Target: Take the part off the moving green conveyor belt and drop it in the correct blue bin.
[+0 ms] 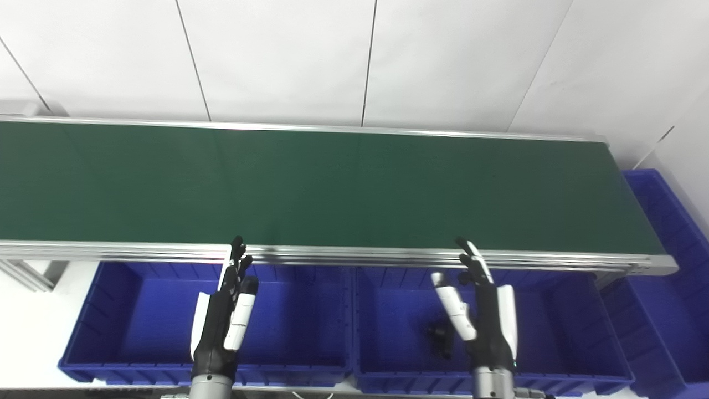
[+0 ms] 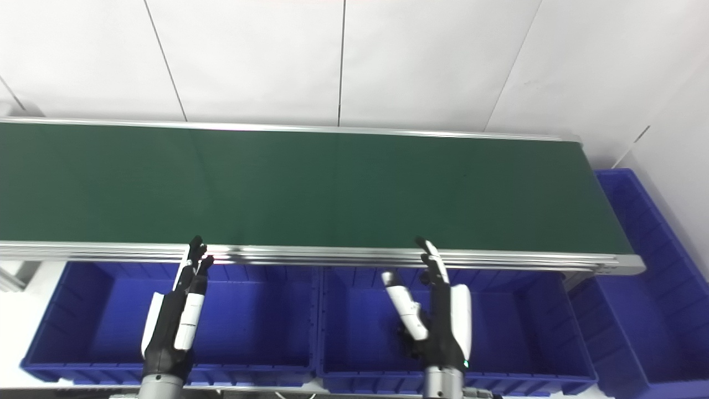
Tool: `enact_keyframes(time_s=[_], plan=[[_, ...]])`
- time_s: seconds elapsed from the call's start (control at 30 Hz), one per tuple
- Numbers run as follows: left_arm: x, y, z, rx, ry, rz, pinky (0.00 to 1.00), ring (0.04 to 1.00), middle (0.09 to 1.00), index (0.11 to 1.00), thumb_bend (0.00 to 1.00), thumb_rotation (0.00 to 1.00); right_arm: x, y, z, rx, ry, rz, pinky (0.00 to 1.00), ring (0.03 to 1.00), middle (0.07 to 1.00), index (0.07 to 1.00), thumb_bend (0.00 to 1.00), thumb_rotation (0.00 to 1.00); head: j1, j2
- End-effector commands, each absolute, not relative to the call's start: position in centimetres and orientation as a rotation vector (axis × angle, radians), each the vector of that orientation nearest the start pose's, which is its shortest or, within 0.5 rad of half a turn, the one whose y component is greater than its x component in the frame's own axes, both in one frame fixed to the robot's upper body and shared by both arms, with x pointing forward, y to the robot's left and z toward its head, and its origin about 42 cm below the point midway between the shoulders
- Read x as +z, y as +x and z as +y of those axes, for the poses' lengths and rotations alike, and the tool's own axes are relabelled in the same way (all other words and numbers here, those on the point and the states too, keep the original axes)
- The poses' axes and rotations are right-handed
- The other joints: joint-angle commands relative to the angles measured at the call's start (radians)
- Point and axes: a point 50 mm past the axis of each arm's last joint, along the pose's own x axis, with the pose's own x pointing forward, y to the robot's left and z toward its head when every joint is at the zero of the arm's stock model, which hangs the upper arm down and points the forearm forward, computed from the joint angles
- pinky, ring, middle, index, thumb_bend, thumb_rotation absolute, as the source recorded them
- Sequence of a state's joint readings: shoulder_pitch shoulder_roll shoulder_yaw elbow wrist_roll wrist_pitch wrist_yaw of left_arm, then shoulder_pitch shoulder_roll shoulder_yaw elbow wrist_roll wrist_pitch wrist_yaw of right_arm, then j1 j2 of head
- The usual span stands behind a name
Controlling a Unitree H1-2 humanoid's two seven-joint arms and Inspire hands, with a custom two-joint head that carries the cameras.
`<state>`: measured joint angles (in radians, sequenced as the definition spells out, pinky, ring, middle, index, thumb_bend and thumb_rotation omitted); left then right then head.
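I see the conveyor belt (image 1: 332, 188) running left to right across the scene, with the wall (image 1: 354, 55) behind it. In front of its near rail sit two bins side by side: the left bin (image 1: 111, 327) and the middle bin (image 1: 576, 332), touching at their shared wall. A third bin (image 1: 670, 244) stands beyond the belt's right end. A small part (image 1: 438, 335) lies in the middle bin, toward its left half. My left hand (image 1: 224, 310) hangs over the left bin, my right hand (image 1: 479, 310) over the middle bin, just right of the part.
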<state>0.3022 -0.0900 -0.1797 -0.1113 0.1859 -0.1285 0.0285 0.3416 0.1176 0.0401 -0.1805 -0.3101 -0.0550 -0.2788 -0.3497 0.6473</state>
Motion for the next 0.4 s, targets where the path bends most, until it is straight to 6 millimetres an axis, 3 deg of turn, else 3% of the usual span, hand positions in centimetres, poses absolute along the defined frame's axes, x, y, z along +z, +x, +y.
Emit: enact_keyframes(time_s=[0.0,0.17,0.37], plan=[[8.1,18.9,15.0,-0.061,0.066,-0.044,1.00,0.965,1.000,1.000,0.53,1.00,8.5,17.6,-19.3,-0.350,-0.102,-0.027,0.81,0.851,0.920,0.932,0.71,0.99,0.001,-0.003],[7.8,18.9,15.1,-0.065,0.082,-0.076,1.00,0.967,1.000,1.000,0.52,1.00,7.4,17.4,-18.6,-0.326,0.030,-0.032,0.84,0.870,0.936,0.942,0.69,0.99,0.000,-0.011],[7.4,19.1,15.2,-0.062,0.083,-0.092,1.00,0.982,1.000,1.000,0.55,0.98,7.0,17.5,-18.3,-0.291,0.116,-0.020,0.87,0.895,0.949,0.958,0.82,0.96,0.014,-0.021]])
